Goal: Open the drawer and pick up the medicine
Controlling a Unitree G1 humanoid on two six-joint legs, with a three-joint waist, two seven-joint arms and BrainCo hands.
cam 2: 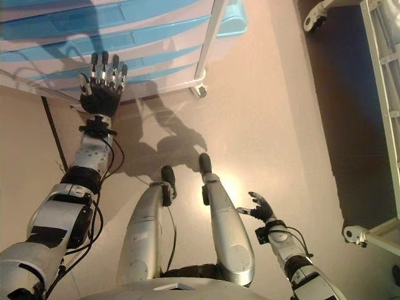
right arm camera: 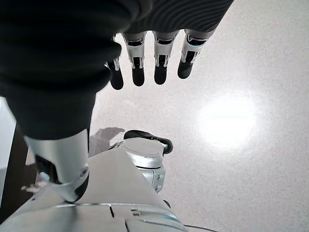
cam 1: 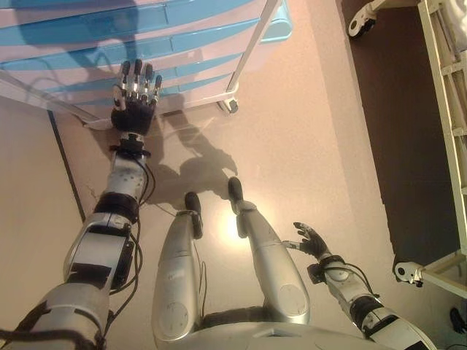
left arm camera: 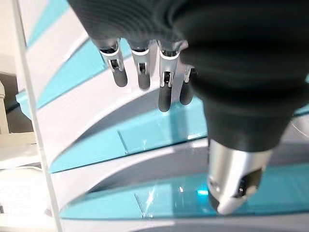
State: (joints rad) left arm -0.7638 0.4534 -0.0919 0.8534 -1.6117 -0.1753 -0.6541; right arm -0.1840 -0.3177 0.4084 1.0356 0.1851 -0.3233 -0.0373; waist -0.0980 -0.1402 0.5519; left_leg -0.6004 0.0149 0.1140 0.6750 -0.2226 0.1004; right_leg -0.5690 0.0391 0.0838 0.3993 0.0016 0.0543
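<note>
A drawer cart (cam 1: 146, 44) with several pale blue and white drawers stands on wheels at the top left; its drawers (left arm camera: 145, 140) are all closed. My left hand (cam 1: 135, 98) is raised in front of the lower drawers, fingers (left arm camera: 140, 72) straight and open, close to the fronts but not gripping anything. My right hand (cam 1: 310, 240) hangs low at the right beside my leg, open and empty, with its fingers (right arm camera: 161, 67) relaxed over the floor. No medicine shows in any view.
The cart's white frame post and a caster wheel (cam 1: 230, 106) stand just right of my left hand. A white wheeled frame (cam 1: 438, 146) with casters (cam 1: 408, 271) stands on a dark floor area at the right. A dark strip (cam 1: 66, 168) runs across the floor at the left.
</note>
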